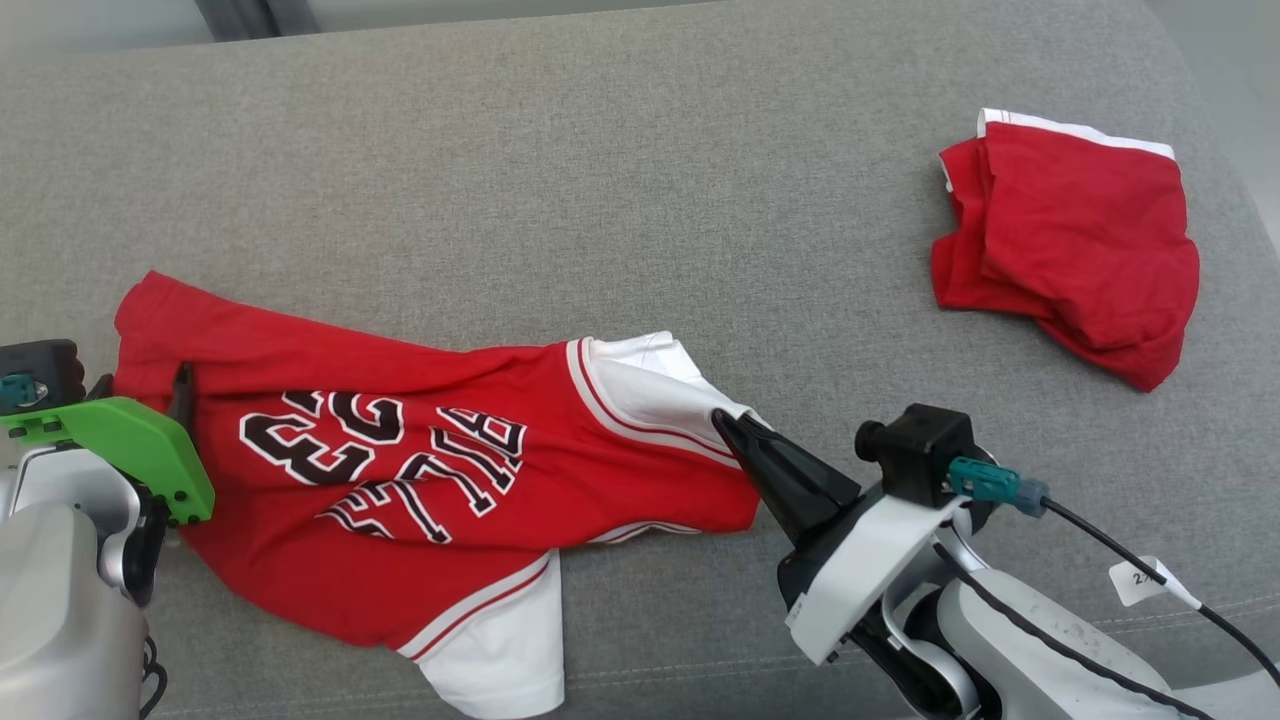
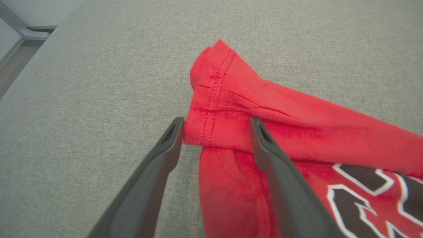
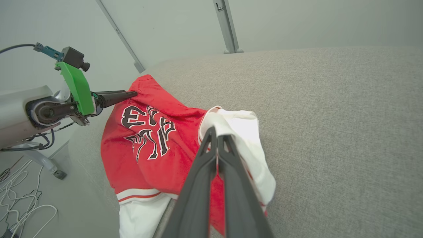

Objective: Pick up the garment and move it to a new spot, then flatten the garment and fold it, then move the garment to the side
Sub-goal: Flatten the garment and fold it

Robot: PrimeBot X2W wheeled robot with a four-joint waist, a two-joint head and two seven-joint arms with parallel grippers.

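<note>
The red shirt [image 1: 600, 480] lies spread on the near part of the grey cushion [image 1: 600, 180], its lettering facing up. The right claw [image 1: 725, 420] is clenched on the shirt's white sleeve [image 1: 650, 385] at the right end. The left claw [image 2: 216, 122] is released, and the red hem corner at the left end lies between its fingers. Far right, well apart, lies a bunched red cloth [image 1: 1070, 240] with a white edge.
</note>
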